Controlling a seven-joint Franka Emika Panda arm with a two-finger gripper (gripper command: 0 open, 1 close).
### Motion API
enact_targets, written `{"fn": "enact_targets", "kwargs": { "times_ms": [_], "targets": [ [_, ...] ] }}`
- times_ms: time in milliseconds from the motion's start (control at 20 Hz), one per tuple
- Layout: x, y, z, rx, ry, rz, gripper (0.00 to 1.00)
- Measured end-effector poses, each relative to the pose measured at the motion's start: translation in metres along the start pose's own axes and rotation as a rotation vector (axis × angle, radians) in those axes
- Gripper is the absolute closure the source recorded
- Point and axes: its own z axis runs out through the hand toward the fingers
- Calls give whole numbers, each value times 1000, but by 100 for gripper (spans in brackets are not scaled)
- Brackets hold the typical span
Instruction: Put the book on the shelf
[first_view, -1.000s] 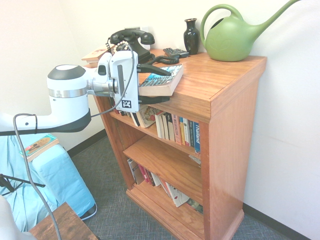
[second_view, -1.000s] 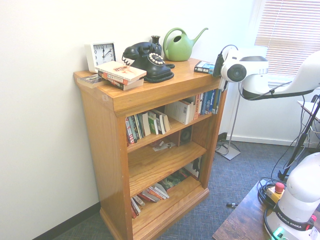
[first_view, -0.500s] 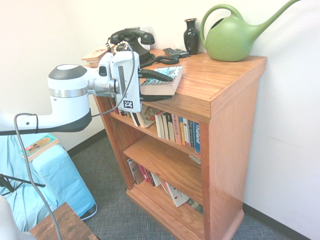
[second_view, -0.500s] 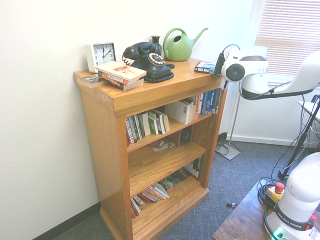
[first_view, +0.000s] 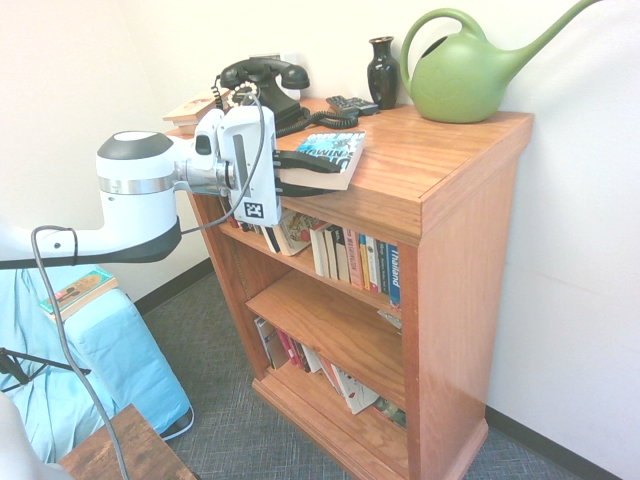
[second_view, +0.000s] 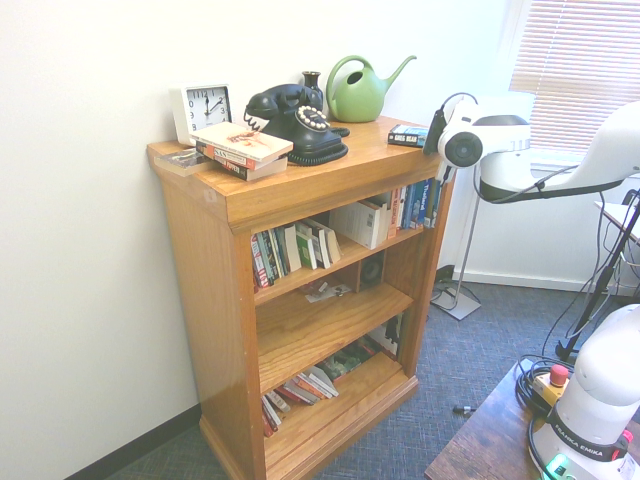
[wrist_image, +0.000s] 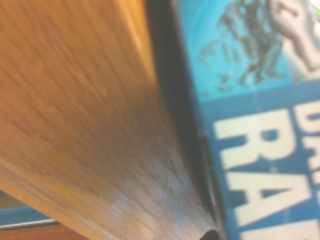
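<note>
Yes, a household assortment, listed from left to right as the first exterior view gives it.

Item: one orange-and-green paperback (first_view: 80, 292), lying flat on light-blue cloth (first_view: 140, 350). Item: one white robot arm (first_view: 140, 205), reaching in towards the bookcase (first_view: 455, 165), orange-brown wood. Item: pale stacked paperbacks (first_view: 188, 110), on the bookcase top; the second exterior view adds a square white clock (second_view: 209, 108) behind them. Item: one black rotary telephone (first_view: 268, 78), coiled cord attached.

Item: one gripper (first_view: 333, 177), at the front edge of the bookcase top, right by the near end of the book; it stands about a third open, and is closing on the book.

Item: the book (first_view: 338, 150), "Darwin's Radio" by Greg Bear, thick, blue-covered, cream-edged, lying face up on the bookcase top. Beneath: the shelf (first_view: 302, 264), bearing mostly upright paperbacks, a blue "Thailand" spine (first_view: 394, 276) at the right. Lowest: a board of leaning books (first_view: 350, 388), some with red spines.

Item: one dark remote control (first_view: 352, 104), beside one glossy black vase (first_view: 383, 78). Last item: one green watering can (first_view: 460, 80), long-spouted, near the right end of the top.
</note>
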Motion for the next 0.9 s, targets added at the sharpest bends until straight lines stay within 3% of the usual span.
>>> {"fn": "enact_targets", "kwargs": {
  "times_ms": [250, 500, 700, 900],
  "targets": [
    [1, 1, -1, -1, -9, 11, 100],
    [7, 40, -25, 28, -98, 136, 100],
    [-6, 77, -81, 125, -235, 266, 100],
    [-48, 82, -146, 264, -416, 379, 100]
  ]
}}
